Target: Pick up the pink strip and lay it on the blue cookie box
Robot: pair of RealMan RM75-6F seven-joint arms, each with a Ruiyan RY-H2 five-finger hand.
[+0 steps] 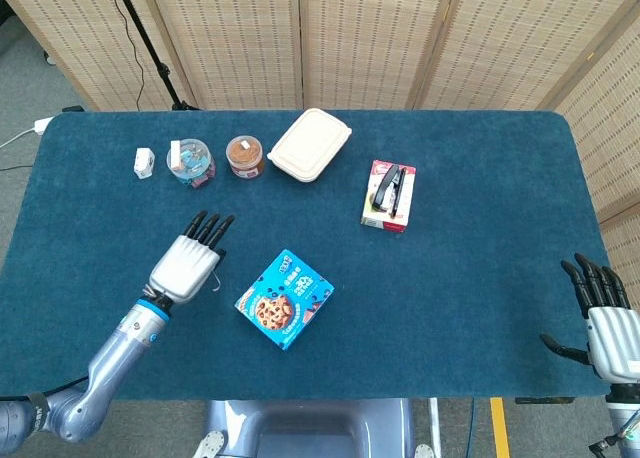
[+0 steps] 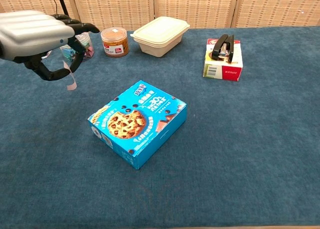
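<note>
Even, diffuse light is falling from overhead in both views, leaving only faint, soft shadows hugging the objects on the worktop. Nothing is glaring or blowing out. The head view is staying sharp throughout; in the chest view the close left robot hand is looking slightly soft.

Pink strip, blue cookie box, dark-blue table cloth

Strip hangs beneath left hand fingers; box lies right of them, jars beyond the fingertips.
</note>
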